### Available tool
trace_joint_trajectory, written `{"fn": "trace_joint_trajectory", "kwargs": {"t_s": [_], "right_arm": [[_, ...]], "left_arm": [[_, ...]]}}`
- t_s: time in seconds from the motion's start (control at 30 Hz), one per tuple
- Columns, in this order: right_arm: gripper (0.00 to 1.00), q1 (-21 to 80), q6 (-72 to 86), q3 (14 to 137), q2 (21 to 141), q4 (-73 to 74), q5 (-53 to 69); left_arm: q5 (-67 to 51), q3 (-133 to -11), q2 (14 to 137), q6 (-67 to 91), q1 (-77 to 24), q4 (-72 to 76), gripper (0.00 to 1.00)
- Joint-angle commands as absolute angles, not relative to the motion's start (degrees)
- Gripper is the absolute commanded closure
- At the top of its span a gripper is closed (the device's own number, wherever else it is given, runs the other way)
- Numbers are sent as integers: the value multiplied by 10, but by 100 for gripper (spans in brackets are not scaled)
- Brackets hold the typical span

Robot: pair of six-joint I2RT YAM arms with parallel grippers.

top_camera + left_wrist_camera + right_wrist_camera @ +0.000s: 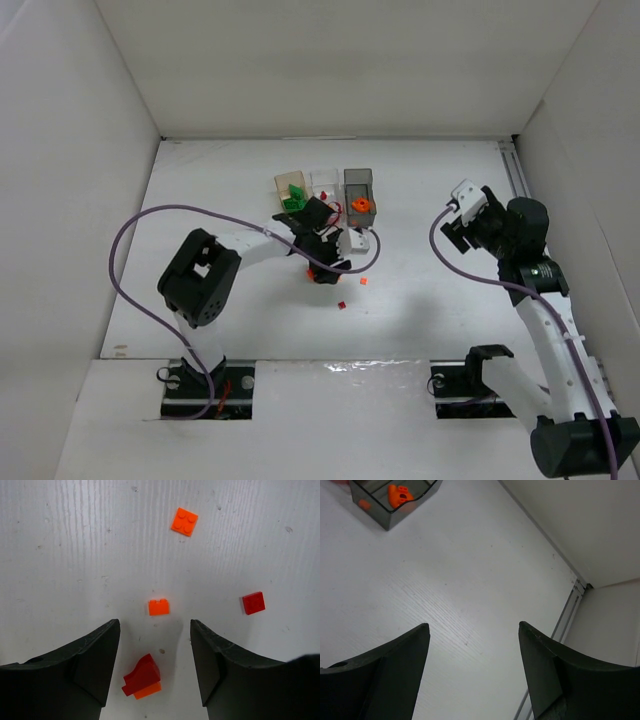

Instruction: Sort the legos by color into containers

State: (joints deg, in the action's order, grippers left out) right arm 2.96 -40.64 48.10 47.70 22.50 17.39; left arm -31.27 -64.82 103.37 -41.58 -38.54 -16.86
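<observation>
Three containers stand in a row at the back: tan-orange [288, 183] with a green lego [293, 200], clear [323, 181], and smoky grey [357, 183] with an orange lego [360, 205]. My left gripper [318, 258] hangs just in front of them, open [155, 625]. A red lego stacked on an orange one [142, 677] lies between its fingers, touching neither. Ahead of it lie a small orange brick [159, 607], an orange square plate [184, 521] and a red square plate [253, 602]. My right gripper [458, 228] is open [473, 626] above bare table at the right.
White walls box in the table on the left, back and right. A metal rail [570, 615] runs along the right wall. The grey bin's wall [380, 515] shows at the right wrist view's top left. A purple cable [125, 250] loops left of the left arm.
</observation>
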Motion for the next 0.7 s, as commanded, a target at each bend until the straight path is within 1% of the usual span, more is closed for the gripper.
{"fn": "trace_joint_trajectory", "kwargs": {"t_s": [0.0, 0.07, 0.3, 0.4, 0.67], "right_arm": [[23, 25, -396, 487, 472, 219, 181], [23, 25, -402, 492, 472, 224, 181], [23, 25, -402, 492, 477, 213, 181], [23, 25, -407, 498, 483, 213, 181], [23, 20, -418, 504, 499, 207, 176]], "left_arm": [[-302, -666, 1027, -429, -399, -163, 45], [-301, -691, 1052, -429, -399, -188, 45], [-277, -707, 1077, -429, -404, -194, 46], [-265, -722, 1085, -421, -404, -201, 51], [-249, -716, 1090, -421, -415, -213, 55]]}}
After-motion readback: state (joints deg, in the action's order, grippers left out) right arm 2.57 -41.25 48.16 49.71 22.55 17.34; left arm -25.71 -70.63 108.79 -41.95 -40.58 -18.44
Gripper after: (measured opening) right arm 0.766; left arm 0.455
